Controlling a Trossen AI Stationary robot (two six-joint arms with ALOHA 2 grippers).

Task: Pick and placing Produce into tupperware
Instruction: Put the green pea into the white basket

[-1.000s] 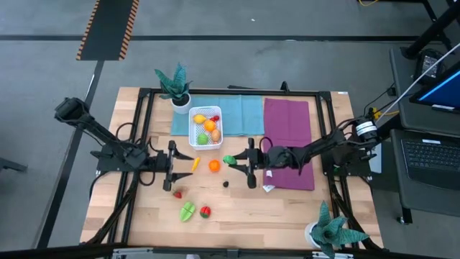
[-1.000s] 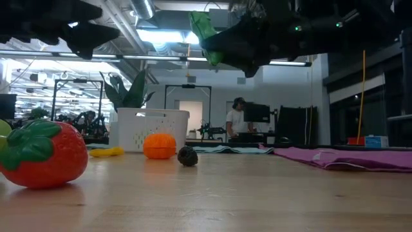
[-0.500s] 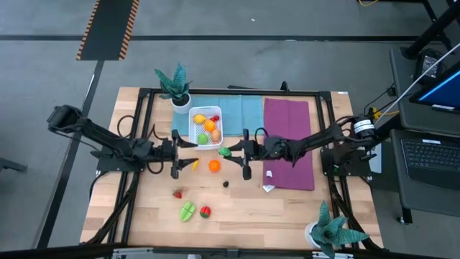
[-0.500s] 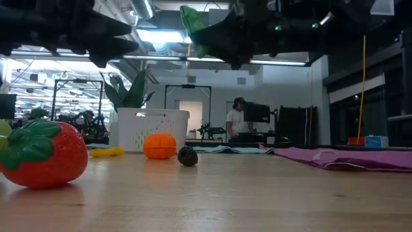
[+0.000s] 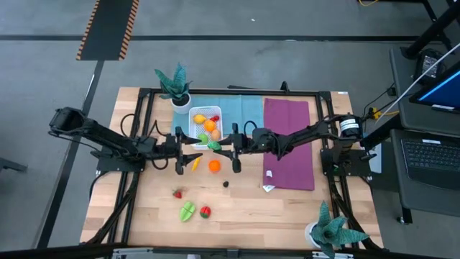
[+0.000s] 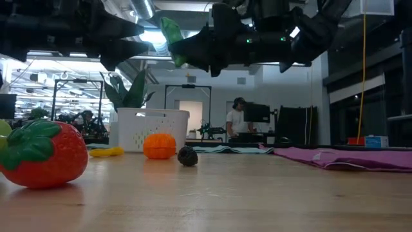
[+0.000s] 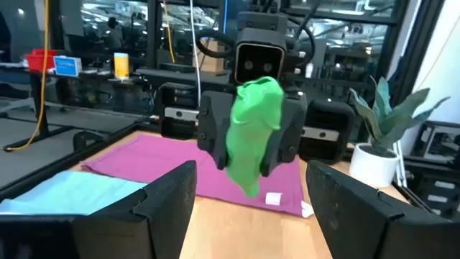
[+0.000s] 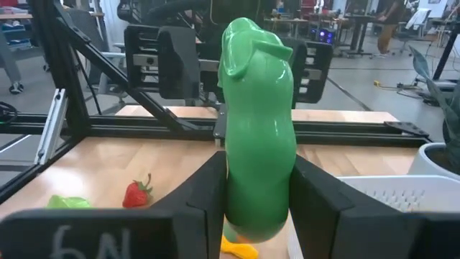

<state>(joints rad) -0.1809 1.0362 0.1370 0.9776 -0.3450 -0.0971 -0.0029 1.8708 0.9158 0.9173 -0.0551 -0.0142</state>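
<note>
The robot has 2 dark, near-black arms of slim jointed links. The left arm (image 5: 108, 144) ends at a rounded black elbow housing, and black cables loop beside it. The right arm (image 5: 309, 135) carries a silver-white ring band near its base. Each gripper has 2 flat, matte black fingers (image 7: 169, 198) with squared edges. The right gripper's (image 7: 248, 140) boxy wrist block bears a rounded-rectangle camera housing.

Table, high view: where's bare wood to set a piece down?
Free: the near edge of the table, between the red-green piece and the potted plant. Also the purple cloth. Crowded: around the tupperware, where both grippers meet over the orange.
</note>
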